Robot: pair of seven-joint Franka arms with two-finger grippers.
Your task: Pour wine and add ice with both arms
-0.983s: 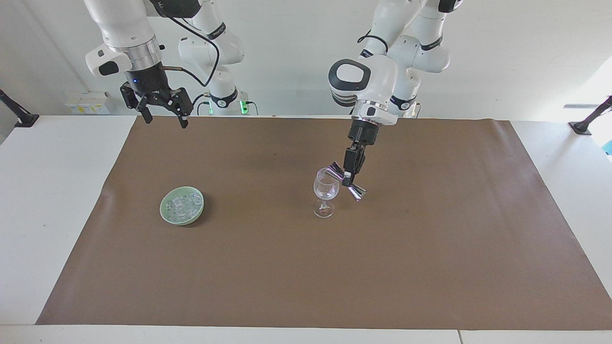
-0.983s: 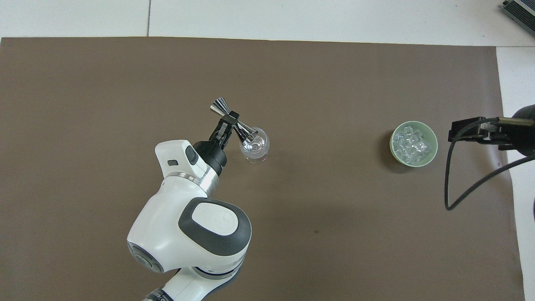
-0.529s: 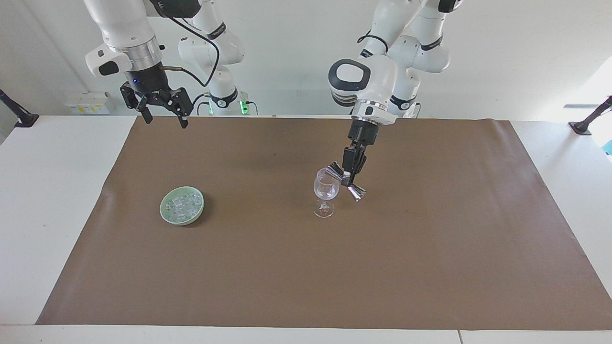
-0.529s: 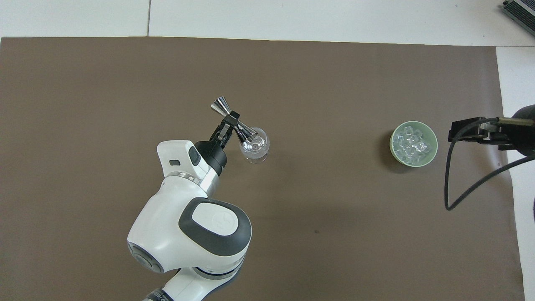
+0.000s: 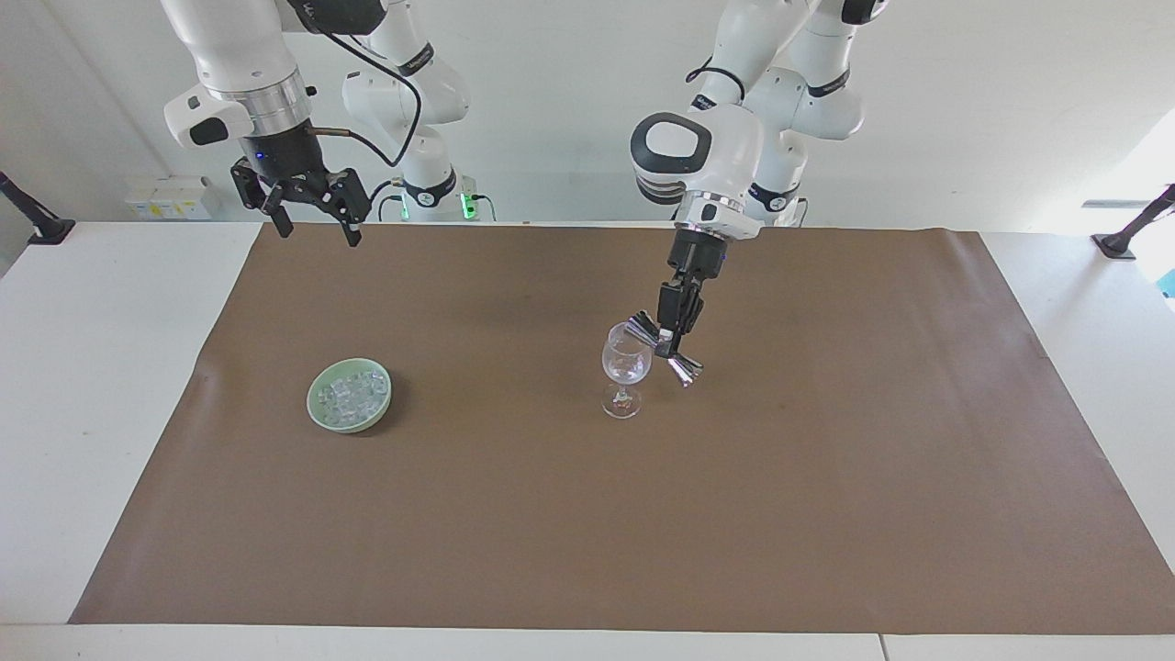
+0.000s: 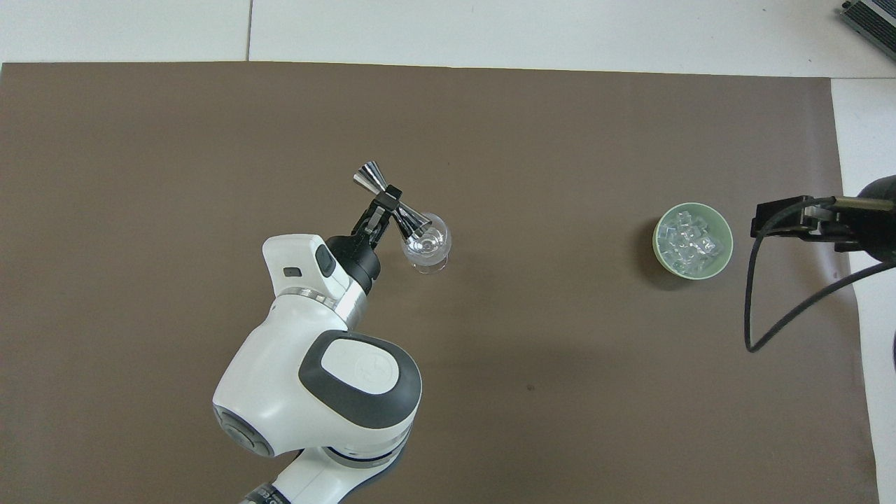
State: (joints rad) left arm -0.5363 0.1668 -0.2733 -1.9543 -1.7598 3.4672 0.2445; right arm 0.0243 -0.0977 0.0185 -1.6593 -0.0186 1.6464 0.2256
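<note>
Brown matting (image 5: 826,477) underlies our left gripper (image 5: 667,340) clamping a tilted steel jigger (image 5: 664,349), mouth over the wine glass (image 5: 626,365) to pour; our right gripper (image 5: 312,220) waits wide open above ice (image 5: 351,395).

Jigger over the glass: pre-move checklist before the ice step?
1. Left gripper shut on jigger: ok.
2. Jigger tipped, one end at rim of wine glass: ok.
3. Glass upright on brown mat: ok.
4. Wine in the glass: cannot tell.
5. Ice in green bowl, toward the right arm's end: ok.
6. Right gripper open, raised over the mat's edge, holding nothing: ok.
</note>
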